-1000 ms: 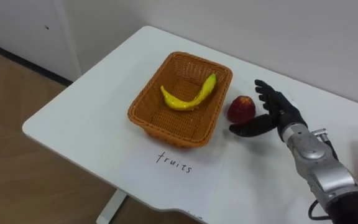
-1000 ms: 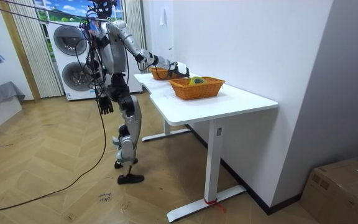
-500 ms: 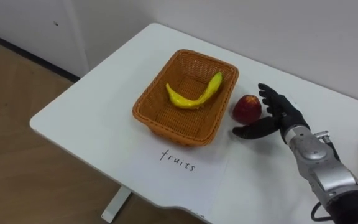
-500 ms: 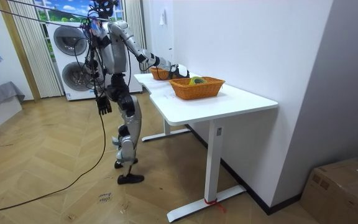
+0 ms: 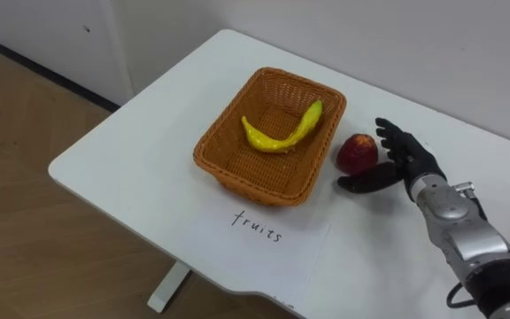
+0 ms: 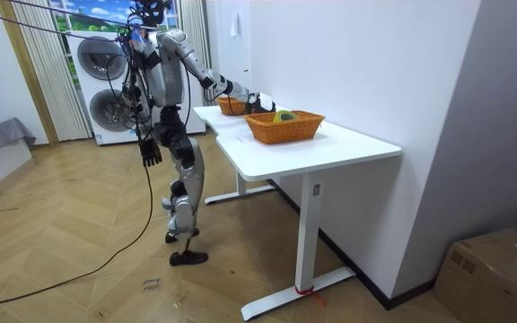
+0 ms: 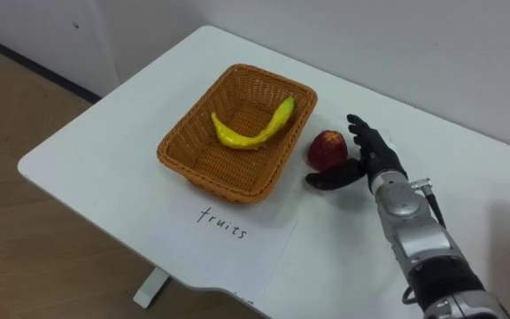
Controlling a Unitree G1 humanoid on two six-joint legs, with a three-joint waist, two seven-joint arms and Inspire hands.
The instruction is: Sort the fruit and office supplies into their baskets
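Fruit step in hand: the red apple (image 5: 358,153) sits on the white table (image 5: 122,168), just beside the wicker basket (image 5: 253,182) at its 3 o'clock, not yet inside. A banana (image 5: 282,136) already lies in the basket. The right hand (image 5: 408,167), at the apple's 3 o'clock, is unclenched, cupping without gripping. The left hand (image 6: 151,151) hangs by the hip; it is open. Next, I judge: close round the apple, lift over the rim, carry toward 9 o'clock
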